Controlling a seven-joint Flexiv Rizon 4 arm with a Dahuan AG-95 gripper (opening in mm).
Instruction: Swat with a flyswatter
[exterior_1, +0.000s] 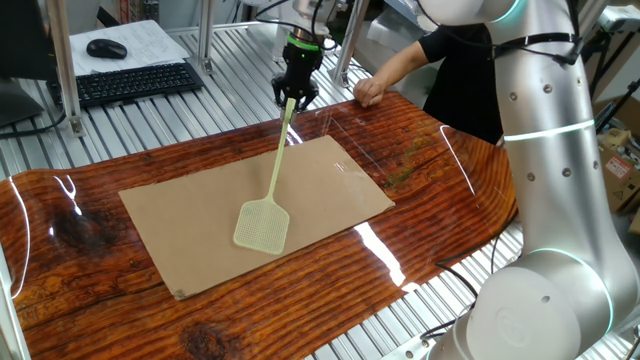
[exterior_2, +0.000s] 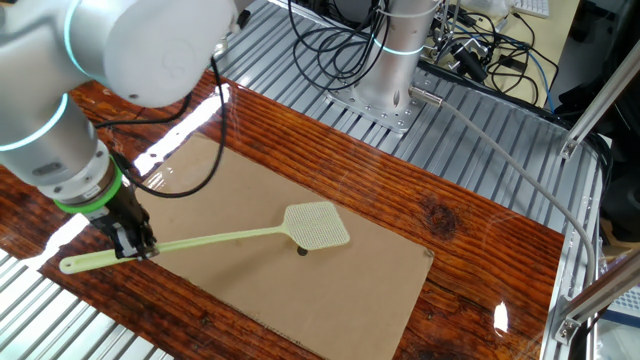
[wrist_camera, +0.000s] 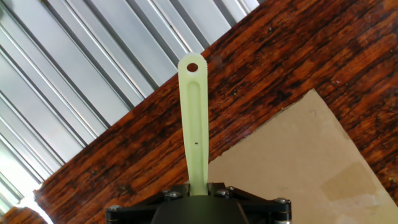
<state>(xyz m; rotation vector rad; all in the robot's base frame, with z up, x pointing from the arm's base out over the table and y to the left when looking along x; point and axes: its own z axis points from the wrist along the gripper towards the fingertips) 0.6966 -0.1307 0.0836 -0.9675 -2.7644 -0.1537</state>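
The gripper (exterior_1: 297, 92) holds the flyswatter (exterior_1: 272, 195) tight by its handle, near the end; the mesh head (exterior_2: 316, 225) sits low over the cardboard (exterior_2: 350, 275) on the counter (exterior_2: 470, 215), maybe touching it, I cannot tell; a small dark spot lies just beside it; picking up is done; the swat looks partway through or just landing.

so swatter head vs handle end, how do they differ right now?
The swatter head is a broad square mesh; the handle end is a thin solid strip with a hang hole. The head sits over the cardboard; the handle end sticks out past it, behind the gripper that clamps the handle. Both are pale yellow-green.
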